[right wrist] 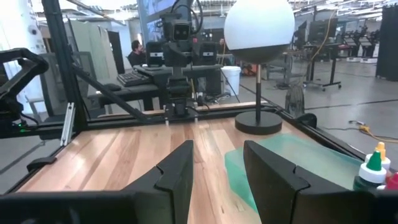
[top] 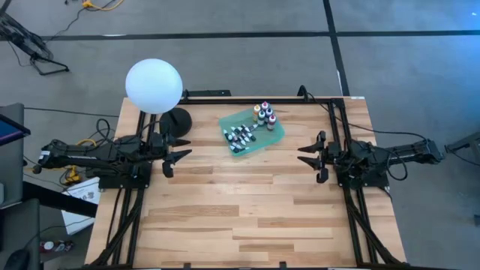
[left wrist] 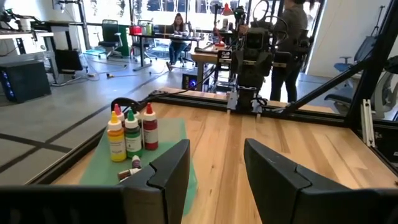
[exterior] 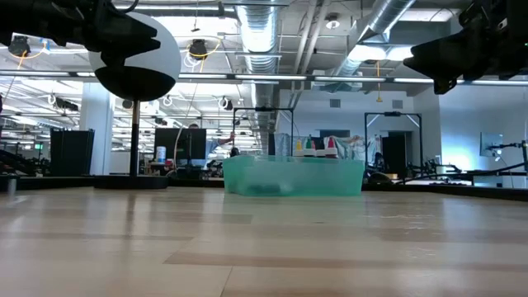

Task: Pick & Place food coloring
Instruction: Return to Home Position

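Food coloring bottles (top: 264, 116) sit in the green tray (top: 279, 136) at the bench's (top: 247, 210) far middle. Left pincer (top: 174, 159) and right pincer (top: 311, 156) hover spread and empty at the sides. Risk looks slight: a stray arm swing could topple upright bottles.

Robotics lab, exposed ceiling ducts (exterior: 257, 37), desks (left wrist: 149, 38)

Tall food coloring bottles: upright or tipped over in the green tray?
Upright: the tall bottles stand caps up, side by side, in the green tray.
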